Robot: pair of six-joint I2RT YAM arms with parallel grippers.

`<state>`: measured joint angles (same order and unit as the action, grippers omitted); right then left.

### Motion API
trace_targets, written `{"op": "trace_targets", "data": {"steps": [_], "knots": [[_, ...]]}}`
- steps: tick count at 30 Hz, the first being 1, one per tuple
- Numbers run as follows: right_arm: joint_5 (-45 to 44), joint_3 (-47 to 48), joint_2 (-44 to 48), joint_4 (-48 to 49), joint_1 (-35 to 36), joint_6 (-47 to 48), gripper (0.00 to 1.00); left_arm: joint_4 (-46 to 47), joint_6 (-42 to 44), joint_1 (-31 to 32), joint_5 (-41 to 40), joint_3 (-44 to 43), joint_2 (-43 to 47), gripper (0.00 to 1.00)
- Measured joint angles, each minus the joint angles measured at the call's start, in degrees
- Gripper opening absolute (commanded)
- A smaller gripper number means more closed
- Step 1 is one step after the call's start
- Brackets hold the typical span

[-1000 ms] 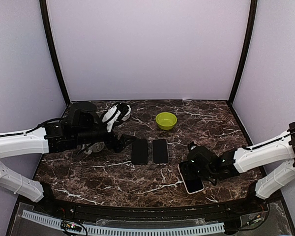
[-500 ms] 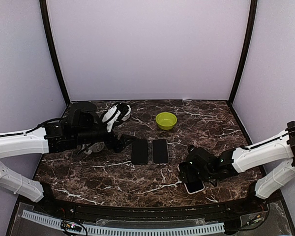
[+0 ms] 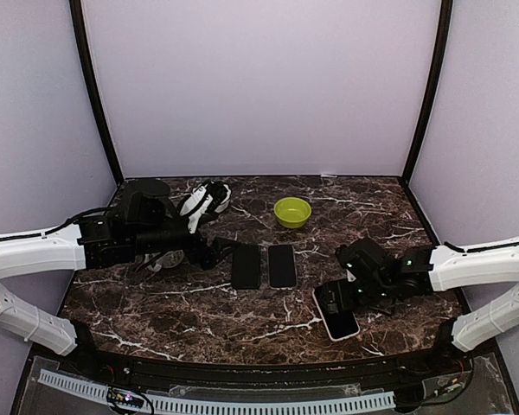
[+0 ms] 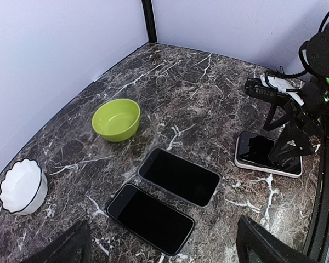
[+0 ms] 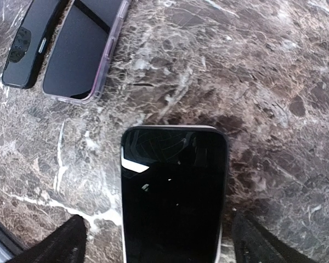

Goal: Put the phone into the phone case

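R arm chg: since 1 s ago the wrist has swung out toward the right wall and the forearm lies flatter; right gripper [image 3: 331,298] still sits over the phone.
Rest chg: left arm, phone, both slabs and bowls sit as before.
R grip: fingers [image 5: 71,241] spread wide, one each side of the phone, gripping nothing; can't tell if they touch its edges.
L grip: left gripper [image 3: 214,252] spread wide, nothing between, high over table just left of the slabs.
Phone: phone [image 5: 172,192] flat, screen up, white-edged, front-right of table, apart from slabs, not in any case.
Slabs: black slab [image 5: 30,46] and clear-rimmed slab [image 5: 85,49] side by side mid-table; can't tell which is the case.
Surface: table [image 3: 156,303] dark marble w/ white veins; green bowl [image 3: 292,212] back-centre; white bowl [image 4: 23,185] back-left by L arm.
Room: pale lilac walls [image 3: 259,86], black corner posts [image 3: 93,86].
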<state>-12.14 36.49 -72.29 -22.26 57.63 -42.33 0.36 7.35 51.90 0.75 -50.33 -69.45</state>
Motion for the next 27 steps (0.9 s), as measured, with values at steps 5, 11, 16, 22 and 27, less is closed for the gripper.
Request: {"op": "trace_targets", "data": {"steps": [5,11,16,22,27], "knots": [[4.5,-3.5,3.1,-2.1,-3.4,-2.2,0.45,0.0,0.0,0.0,0.5,0.0,0.0,0.93],[6.2,-6.6,2.9,-1.5,-3.7,-3.2,0.24,0.0,0.0,0.0,0.7,0.0,0.0,0.93],[5.9,-7.4,1.7,0.0,-3.8,-4.4,0.21,0.0,0.0,0.0,0.8,0.0,0.0,0.93],[2.5,-5.4,-0.9,-1.7,-1.5,-6.7,0.22,0.0,0.0,0.0,0.8,0.0,0.0,0.93],[0.8,0.0,-5.7,-7.0,-0.2,-7.7,0.62,0.0,0.0,0.0,0.9,0.0,0.0,0.93]]}}
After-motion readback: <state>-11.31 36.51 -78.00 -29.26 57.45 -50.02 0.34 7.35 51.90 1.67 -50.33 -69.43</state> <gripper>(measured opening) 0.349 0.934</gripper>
